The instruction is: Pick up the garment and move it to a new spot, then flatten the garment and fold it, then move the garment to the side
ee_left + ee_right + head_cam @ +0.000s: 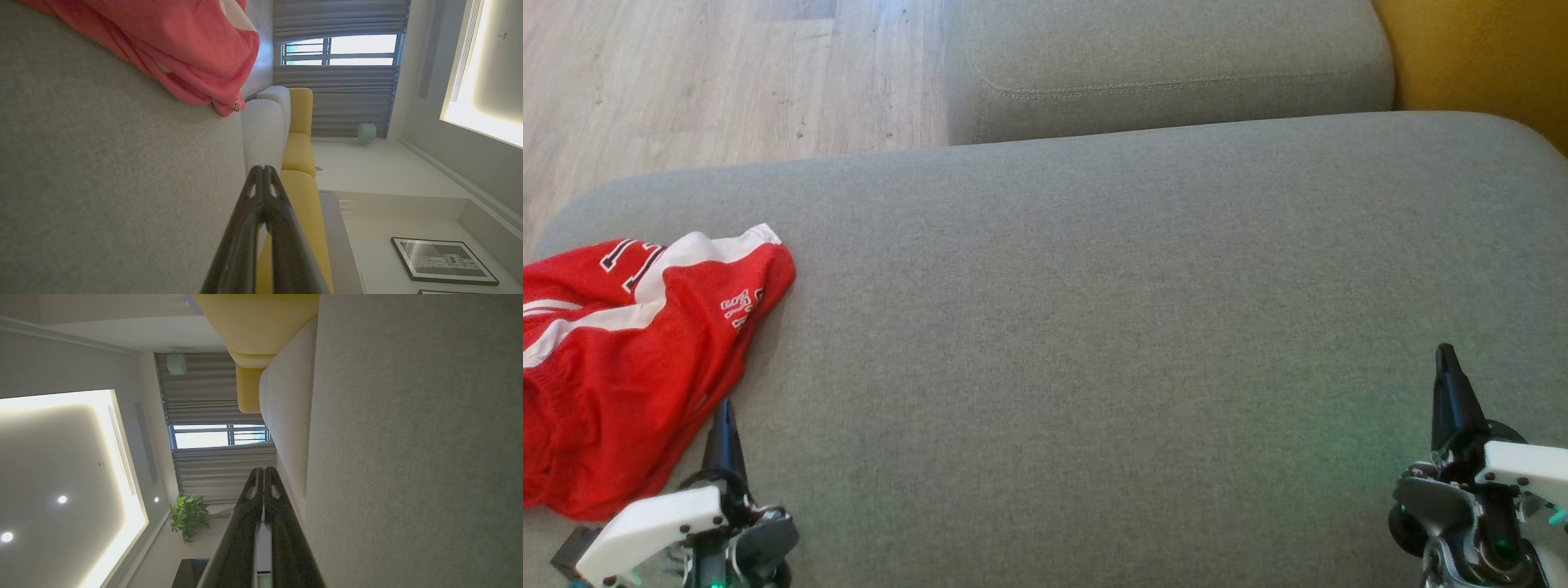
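The red garment [629,359] with white stripes and letters lies crumpled on the grey sofa seat [1094,327], at about 9 o'clock in the head view; part of it runs out of the picture at the left edge, so I cannot tell its full shape. It is not flat and not folded; nothing holds it.

The left claw [721,406] stands at about 7 o'clock in the head view; its two dark fingers are pressed together and they hold nothing. Its tip points toward 12 o'clock and is just beside the lower hem of the garment; from the head view I cannot tell if it touches the cloth. In the left wrist view the cloth hangs at about 11 o'clock from the tip, with some grey fabric between them, so I judge they are apart. The right claw [1445,353] is at about 4 o'clock, well apart from the garment; its fingers are also pressed together, with nothing between them.

I judge that the first step, the picking up, is in hand and the grasp is not yet made. The next move calls for the left claw to open its fingers, to turn a little toward 10 o'clock, to go down on a thick fold near the hem, and to close on it; a thin single layer may slip. The wide part of the seat toward 3 o'clock seems a good new spot; there the right claw can help to spread the cloth.
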Controlling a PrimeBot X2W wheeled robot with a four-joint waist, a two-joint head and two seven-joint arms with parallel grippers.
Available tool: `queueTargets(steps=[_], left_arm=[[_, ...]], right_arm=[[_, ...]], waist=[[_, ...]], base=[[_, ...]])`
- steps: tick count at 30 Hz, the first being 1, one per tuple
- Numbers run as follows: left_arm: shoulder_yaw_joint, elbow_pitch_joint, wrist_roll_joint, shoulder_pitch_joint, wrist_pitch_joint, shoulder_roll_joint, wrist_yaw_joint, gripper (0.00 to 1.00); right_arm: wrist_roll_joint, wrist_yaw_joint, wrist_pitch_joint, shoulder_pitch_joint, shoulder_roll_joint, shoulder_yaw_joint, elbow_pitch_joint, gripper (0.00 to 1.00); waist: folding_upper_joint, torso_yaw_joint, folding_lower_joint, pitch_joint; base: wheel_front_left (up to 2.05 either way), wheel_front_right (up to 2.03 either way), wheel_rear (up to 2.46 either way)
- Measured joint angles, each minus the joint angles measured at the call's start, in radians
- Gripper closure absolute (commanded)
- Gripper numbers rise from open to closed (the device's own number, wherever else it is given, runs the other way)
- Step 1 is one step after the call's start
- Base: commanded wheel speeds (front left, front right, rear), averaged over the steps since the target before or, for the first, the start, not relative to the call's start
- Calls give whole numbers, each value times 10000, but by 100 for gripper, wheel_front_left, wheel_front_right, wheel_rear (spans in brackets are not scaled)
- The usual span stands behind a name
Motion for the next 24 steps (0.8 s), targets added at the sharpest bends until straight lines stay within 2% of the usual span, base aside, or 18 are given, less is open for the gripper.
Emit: queueTargets(steps=[24], left_arm=[[0, 0, 0, 0, 0, 0, 0, 100]], right_arm=[[-2, 0, 0, 0, 0, 0, 0, 100]], waist=[[0, 0, 0, 0]], base=[[0, 0, 0]])
